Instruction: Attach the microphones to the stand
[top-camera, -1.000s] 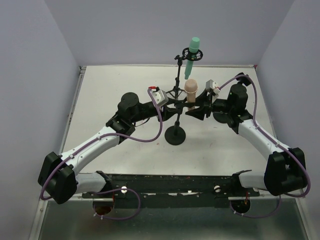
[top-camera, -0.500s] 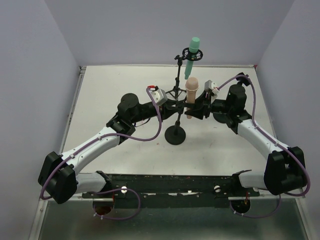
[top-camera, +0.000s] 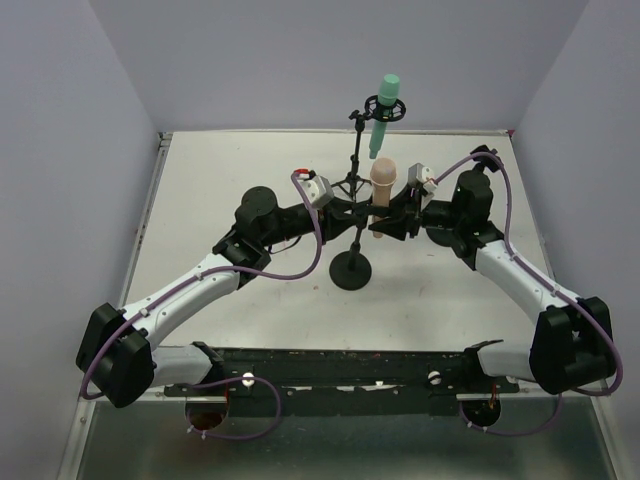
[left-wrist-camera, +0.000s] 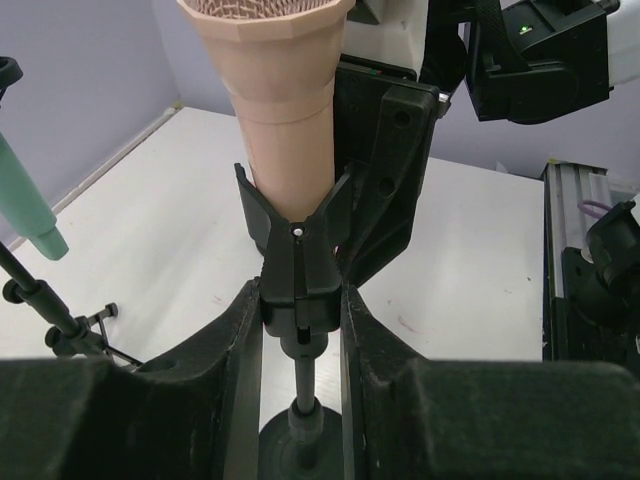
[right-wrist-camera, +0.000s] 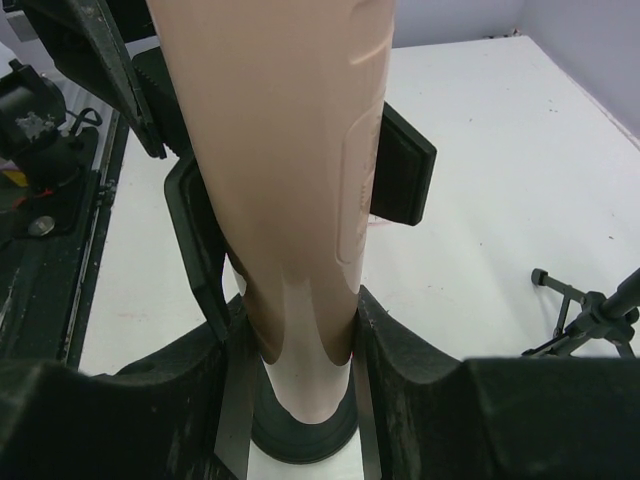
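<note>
Two arms reach in from the near edge of the table (top-camera: 230, 170) and meet at the stand (top-camera: 352, 270), whose round base sits on the table closest to the arm bases. Up the pole from that base, on the stand's left side, the left gripper (left-wrist-camera: 300, 320) is clamped on a black forked clip (left-wrist-camera: 298, 255) mounted on the pole. Its two fingers press the clip's stem from either side.

On the stand's right side, the right gripper (right-wrist-camera: 300, 340) is closed around the lower body of the beige-peach microphone (right-wrist-camera: 290, 150), with a finger touching it on each side. That microphone stands upright, mesh head up, with its body set in the clip's fork and a prong on either side of it. Whether it is fully seated there cannot be told.

Farther back, the mint green microphone (top-camera: 381, 125) sits in a black ring mount (top-camera: 371, 104) at the top of a separate tripod stand. It is head up, slightly tilted, and well apart from both grippers.
</note>
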